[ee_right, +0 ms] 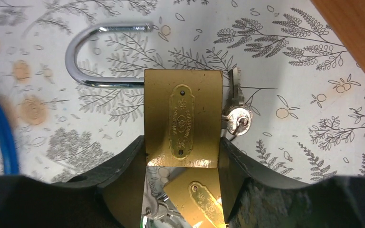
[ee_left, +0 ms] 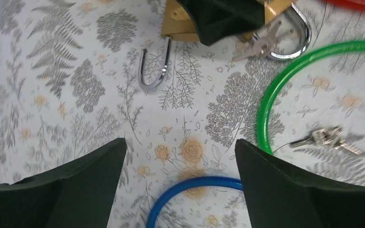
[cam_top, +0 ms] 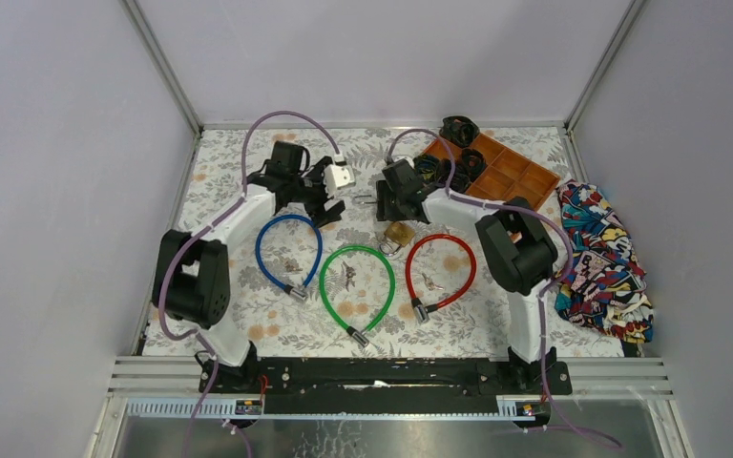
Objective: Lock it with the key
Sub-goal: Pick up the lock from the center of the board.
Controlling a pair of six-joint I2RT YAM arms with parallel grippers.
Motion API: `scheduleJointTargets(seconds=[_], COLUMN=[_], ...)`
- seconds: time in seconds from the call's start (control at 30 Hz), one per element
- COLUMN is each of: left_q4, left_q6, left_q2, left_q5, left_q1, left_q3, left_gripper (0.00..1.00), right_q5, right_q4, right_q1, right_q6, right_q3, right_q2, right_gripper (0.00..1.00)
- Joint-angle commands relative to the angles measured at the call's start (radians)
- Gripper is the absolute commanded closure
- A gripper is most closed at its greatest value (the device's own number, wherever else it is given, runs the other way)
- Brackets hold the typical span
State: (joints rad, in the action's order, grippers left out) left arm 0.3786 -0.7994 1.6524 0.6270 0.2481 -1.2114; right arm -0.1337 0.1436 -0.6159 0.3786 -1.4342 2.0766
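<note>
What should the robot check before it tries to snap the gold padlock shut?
1. Grip: ok, the brass padlock sits clamped in the right end effector.
2. Lock closed: not ok, the shackle is swung open with its free end out of the body.
3. Keyhole: cannot tell, the key has its head against the padlock's edge, but how deep it goes is hidden.
4. Helper arm: ok, the left end effector is open and empty above the table.
5. Room to work: not ok, a second padlock lies right by the fingers.
</note>
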Motion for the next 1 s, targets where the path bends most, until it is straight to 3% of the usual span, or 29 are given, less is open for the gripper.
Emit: scheduleJointTargets(seconds=[0.0,0.23,0.47,0.57,0.7,0.77,0.83,0.93,0.97], left_q4=[-0.001,-0.104,-0.124,-0.143,-0.156,-0.148,-0.139,-0.078,-0.035], left_q6=[-0.396,-0.452,-0.387,-0.39,-0.372,-0.364,-0.335,-0.251,-0.237], left_q2=[0.091,0.204,0.281,0.289,0.292,0.291,0.28,0.26,0.25], left_q5=[0.093,0.114,0.1,0.088,0.098,0.108,0.116,0.139,0.156], left_q1=[0.006,0.048,0.055,0.057,0.059,0.06,0.06,0.058,0.055], left_q3=[-0.019,-0.081,-0.17,-0.168,-0.17,-0.18,-0.192,-0.239,-0.262], left_gripper=[0.07,0.06,0.16,0.33,0.42,0.65,1.0,1.0,1.0], right_q5=[0.1,0.195,0.234,0.247,0.257,0.257,0.256,0.282,0.297], right_q4=[-0.3,-0.367,-0.393,-0.402,-0.409,-0.408,-0.41,-0.411,-0.404], right_q1=[0.034,0.041,0.041,0.041,0.041,0.041,0.041,0.042,0.044], right_q6=[0.052,0.048,0.038,0.042,0.04,0.037,0.03,-0.015,-0.041], right_q3=[0.076,0.156,0.201,0.209,0.209,0.209,0.213,0.228,0.237], right_q2=[-0.161,-0.226,-0.287,-0.307,-0.324,-0.33,-0.339,-0.367,-0.384], right_gripper=[1.0,1.0,1.0,1.0,1.0,1.0,1.0,1.0,0.88])
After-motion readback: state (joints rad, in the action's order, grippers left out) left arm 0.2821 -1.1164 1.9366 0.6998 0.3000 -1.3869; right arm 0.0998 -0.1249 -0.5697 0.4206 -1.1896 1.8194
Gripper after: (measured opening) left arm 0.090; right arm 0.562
